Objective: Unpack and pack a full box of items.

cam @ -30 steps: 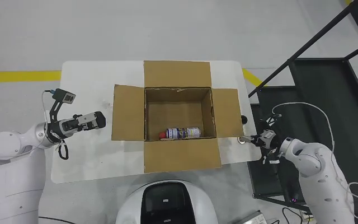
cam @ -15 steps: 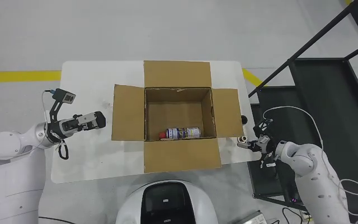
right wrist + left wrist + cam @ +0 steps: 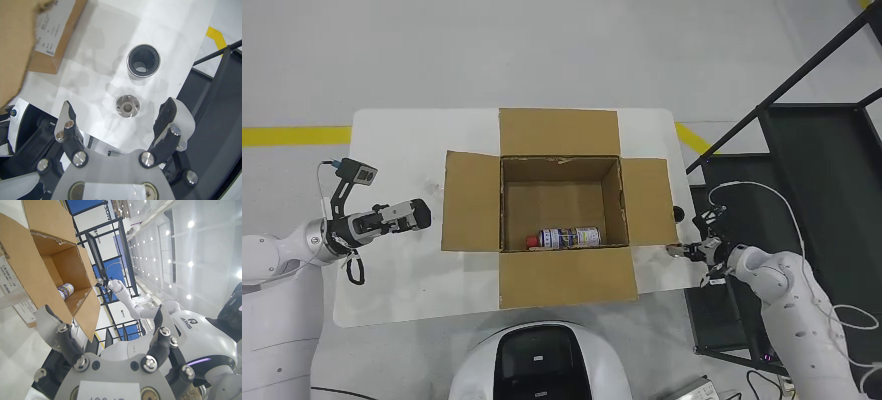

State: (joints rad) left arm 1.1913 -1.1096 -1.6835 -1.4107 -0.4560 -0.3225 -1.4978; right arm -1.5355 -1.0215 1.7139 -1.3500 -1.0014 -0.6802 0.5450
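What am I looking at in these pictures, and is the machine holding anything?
It is a two-armed robot at a white table. One picture looks down from above its arms; the other two come from a camera on each wrist. An open cardboard box stands mid-table, with one can lying inside. The left hand hovers open beside the box. The right hand, also open, hangs above a small metal disc near the table's edge, with a black-lined metal sleeve standing beside it. Neither hand holds anything.
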